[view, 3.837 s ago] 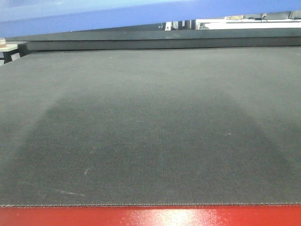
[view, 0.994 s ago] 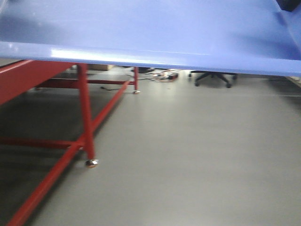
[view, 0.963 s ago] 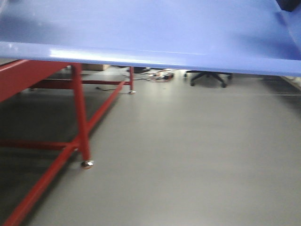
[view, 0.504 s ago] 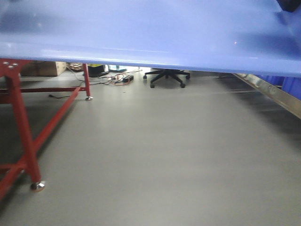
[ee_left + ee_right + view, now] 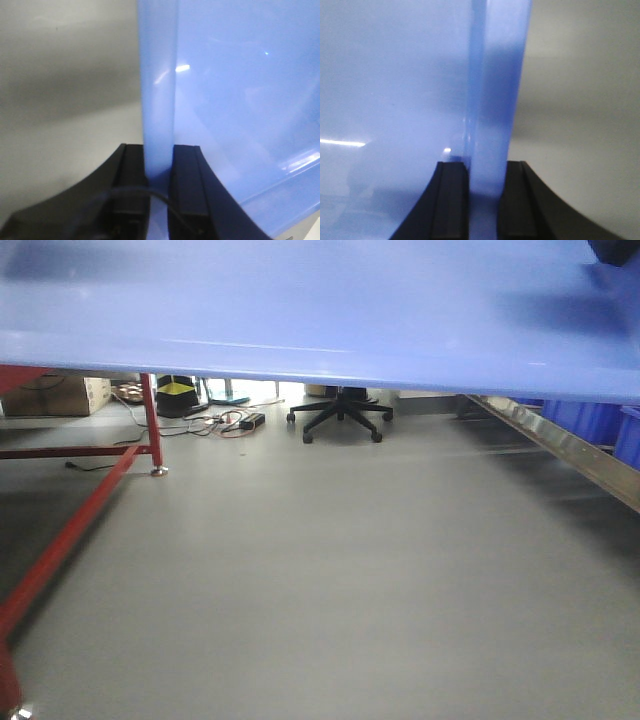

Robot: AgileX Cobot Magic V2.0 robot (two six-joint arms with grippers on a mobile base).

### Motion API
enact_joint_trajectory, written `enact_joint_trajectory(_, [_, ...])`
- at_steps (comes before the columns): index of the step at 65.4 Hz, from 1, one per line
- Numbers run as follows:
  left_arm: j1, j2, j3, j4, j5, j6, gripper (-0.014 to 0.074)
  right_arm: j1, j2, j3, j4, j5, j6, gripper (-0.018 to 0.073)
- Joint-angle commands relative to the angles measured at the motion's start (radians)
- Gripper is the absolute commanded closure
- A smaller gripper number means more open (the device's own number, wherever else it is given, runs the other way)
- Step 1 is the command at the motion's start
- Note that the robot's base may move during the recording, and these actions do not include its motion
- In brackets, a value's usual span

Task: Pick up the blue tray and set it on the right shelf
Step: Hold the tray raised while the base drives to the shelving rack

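The blue tray (image 5: 320, 310) is held in the air above the floor (image 5: 330, 570). It is glossy pale periwinkle with a flared rim and fills the top of the front view. The left tool (image 5: 159, 165) and right tool (image 5: 485, 170) each clamp a rim edge. The pickup looks done, but placing remains: the right shelf (image 5: 575, 448) shows its steel lip at the right, apart from the tray, and the red bench frame (image 5: 75, 515) stands to the left.

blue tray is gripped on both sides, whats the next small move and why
Probably rotate the base right while holding level. The left gripper and right gripper are each shut on the rim of the blue tray, so the hold looks secure, but the right shelf shows only at the front view's right edge, with open floor ahead.
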Motion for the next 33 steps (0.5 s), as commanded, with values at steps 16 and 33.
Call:
enact_joint_trajectory(16, [0.005,-0.027,-0.027,0.057,-0.021,0.016,0.0645,-0.01,-0.016,-0.032,-0.096,-0.037,-0.025,0.0505])
enact_joint_trajectory(33, [0.005,-0.027,-0.027,0.057,-0.021,0.016,0.0645,-0.01,-0.016,-0.032,-0.096,-0.037,-0.025,0.0505])
